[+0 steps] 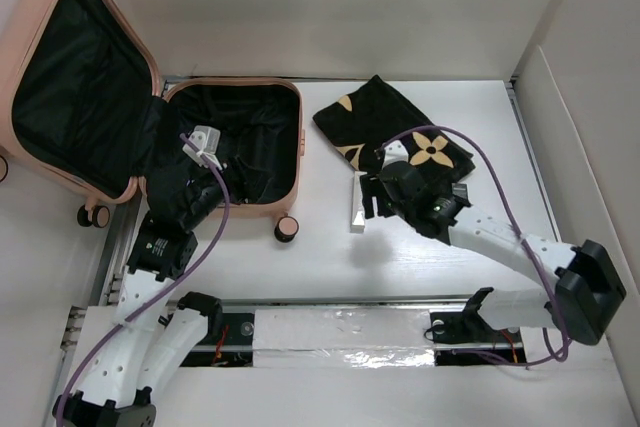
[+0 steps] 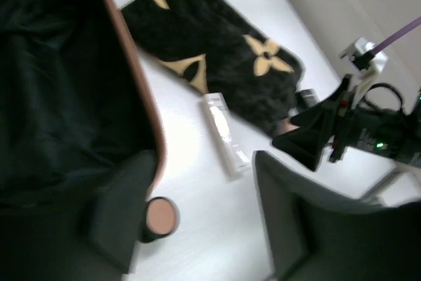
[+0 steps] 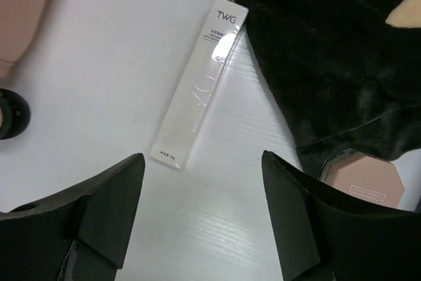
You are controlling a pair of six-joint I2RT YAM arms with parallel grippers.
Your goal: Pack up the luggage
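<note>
Looks like a robot lab test cell: white table point(image 1: 330, 267) boxed in by plain white panels point(image 1: 350, 17), left arm point(image 1: 140, 357) and right arm point(image 1: 500, 237) mounted by a metal rail point(image 1: 330, 302) at its near edge, purple cables point(image 1: 445, 129) running loose.

The box point(image 3: 200, 83) lies just ahead of the right gripper point(image 3: 202, 156), in line with the gap between its fingers. The cloth point(image 3: 329, 51) lies ahead and to the right, its edge over the compact point(image 3: 362, 179) beside the right finger. The luggage point(image 3: 23, 11) lies to the left.
</note>
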